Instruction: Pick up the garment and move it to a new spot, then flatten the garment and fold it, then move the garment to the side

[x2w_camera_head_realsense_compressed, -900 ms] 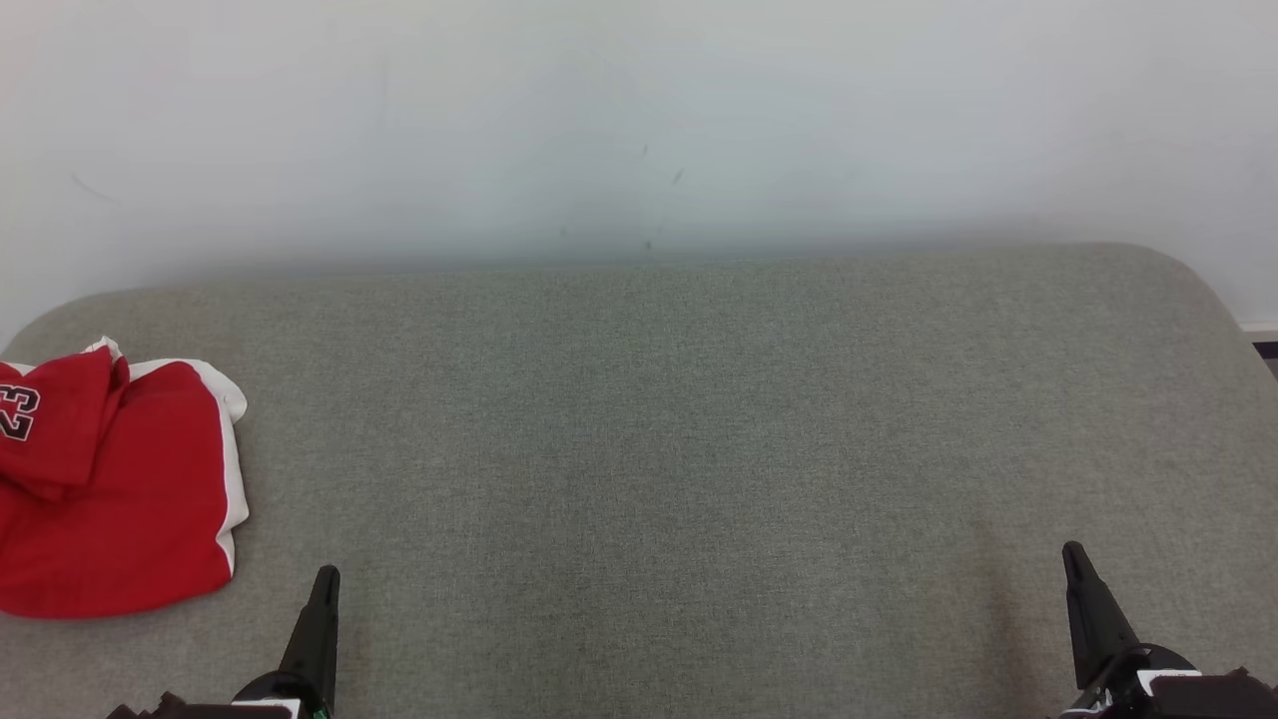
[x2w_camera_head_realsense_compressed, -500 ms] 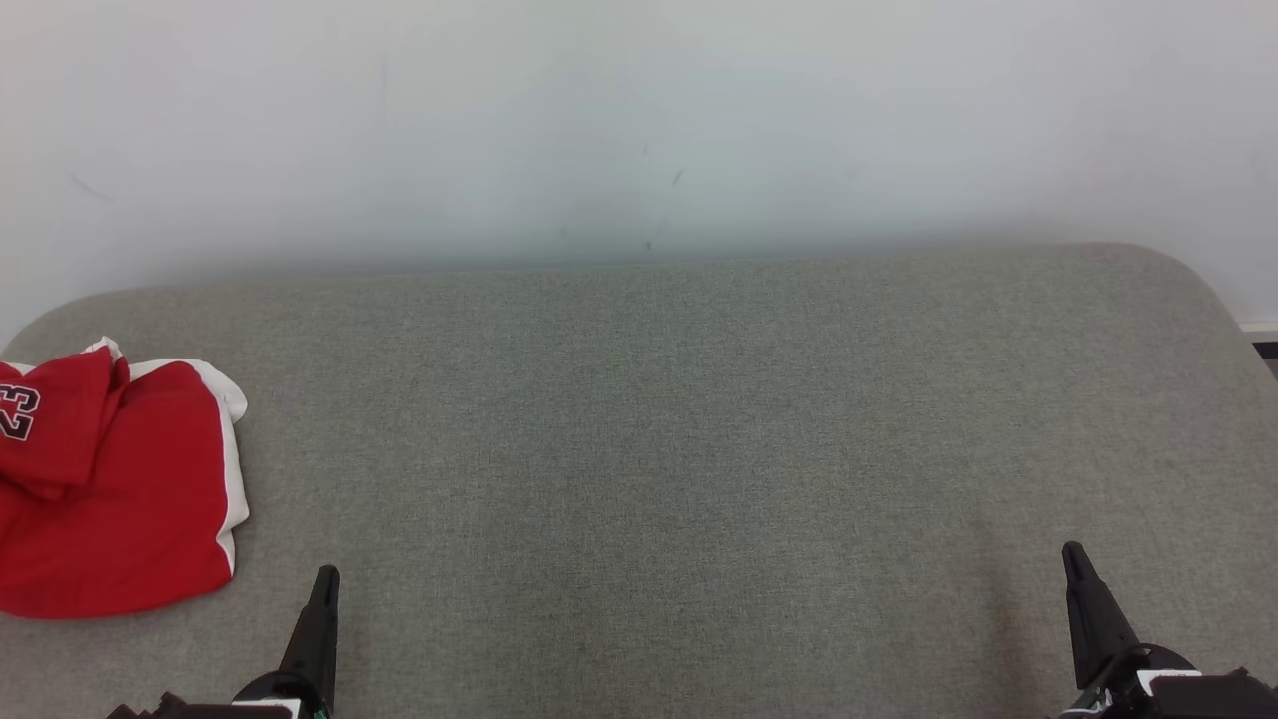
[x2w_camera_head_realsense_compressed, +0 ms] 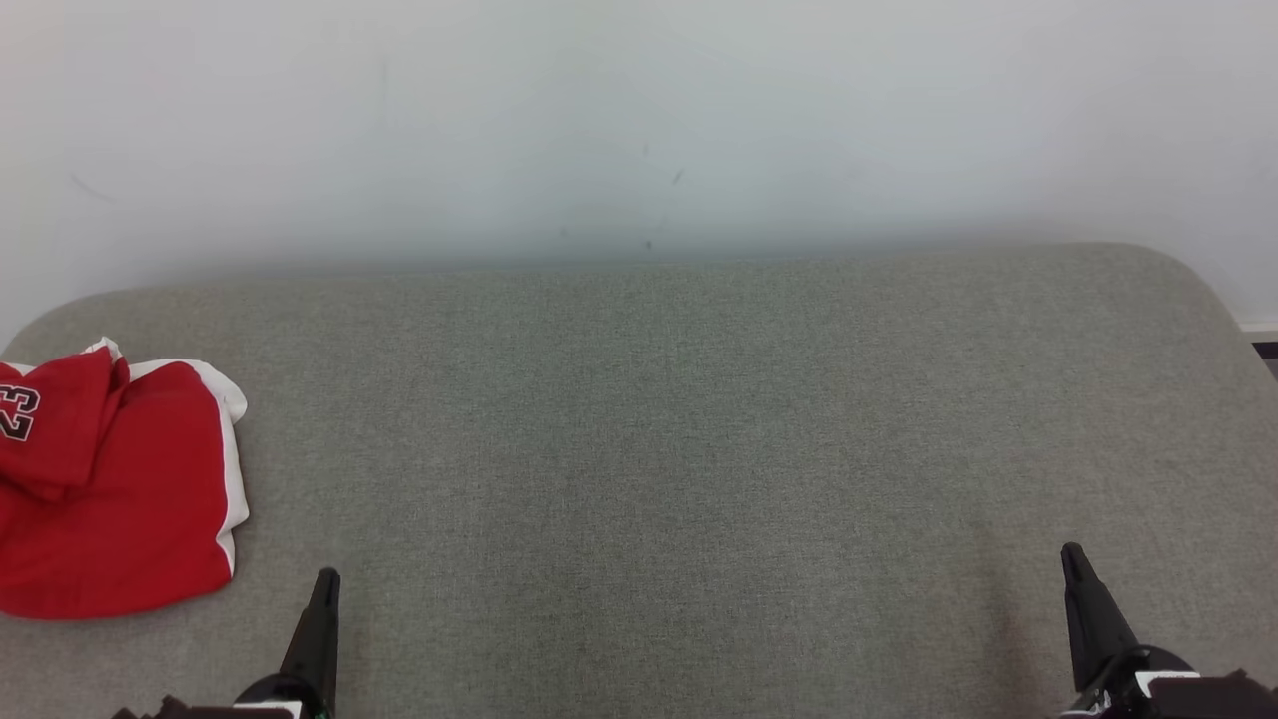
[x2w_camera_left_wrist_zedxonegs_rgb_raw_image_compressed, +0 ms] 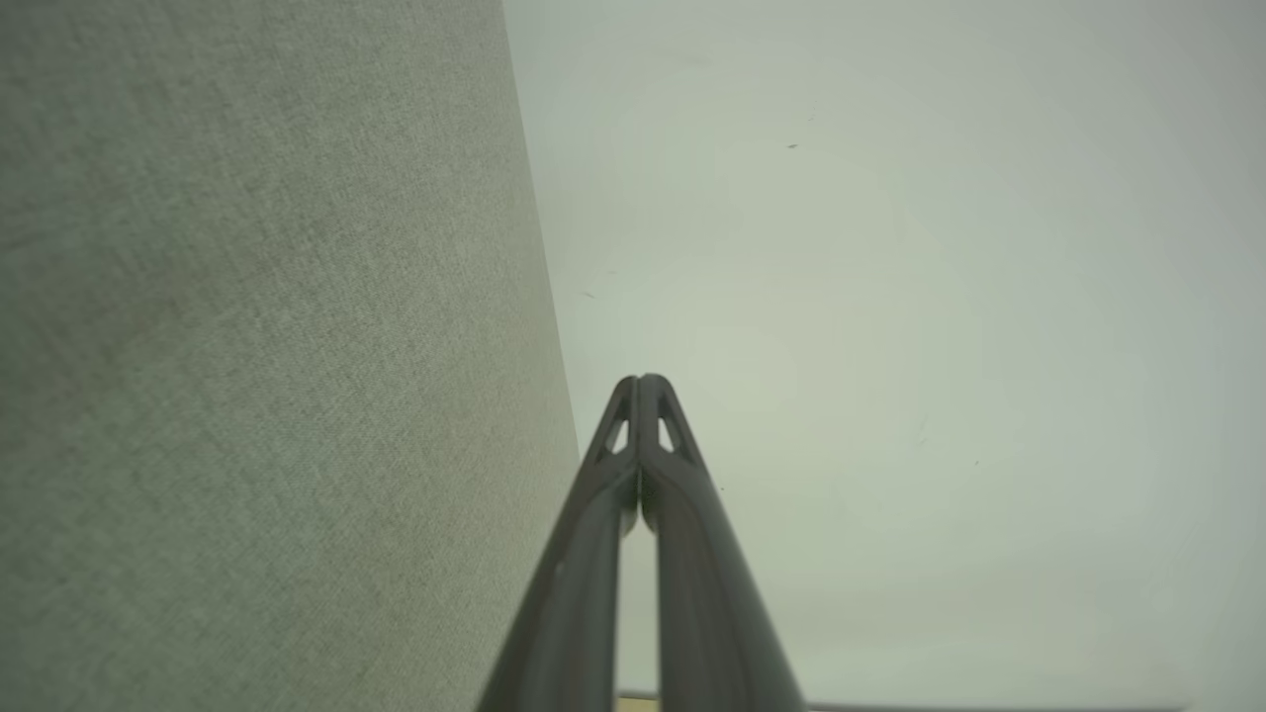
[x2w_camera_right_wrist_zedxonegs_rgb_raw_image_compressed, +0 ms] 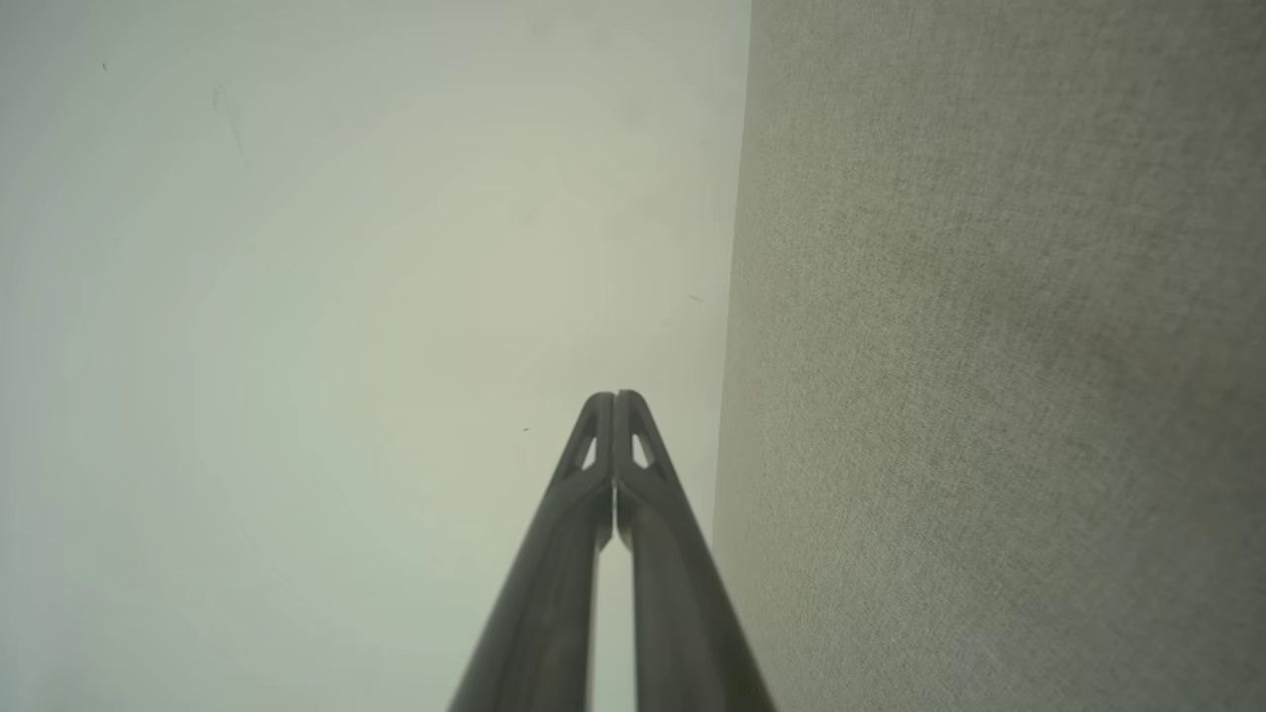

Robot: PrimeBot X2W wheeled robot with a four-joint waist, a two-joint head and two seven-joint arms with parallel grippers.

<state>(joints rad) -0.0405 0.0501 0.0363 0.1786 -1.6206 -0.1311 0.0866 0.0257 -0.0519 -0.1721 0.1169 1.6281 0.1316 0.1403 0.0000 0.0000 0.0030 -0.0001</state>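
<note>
Jaws on both arms sit pinched shut and empty at the frame's bottom corners, while the red garment (x2w_camera_head_realsense_compressed: 120, 489) lies loosely folded at the counter's (x2w_camera_head_realsense_compressed: 639, 449) left edge, so the job has yet to begin.

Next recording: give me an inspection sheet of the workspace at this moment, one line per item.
Surface: grey fabric surface with rounded far corners, smooth.
Job's things: red garment with white trim and the number 23, lying in layers at the surface's left edge, partly cut off by the head view's border.
Clutter: nothing seen.
Grippers: left gripper and right gripper low at the near edge, fingers shut, holding nothing, both apart from the garment.
Cables: nothing seen.
Surroundings: pale wall behind the surface, a few faint marks.
</note>
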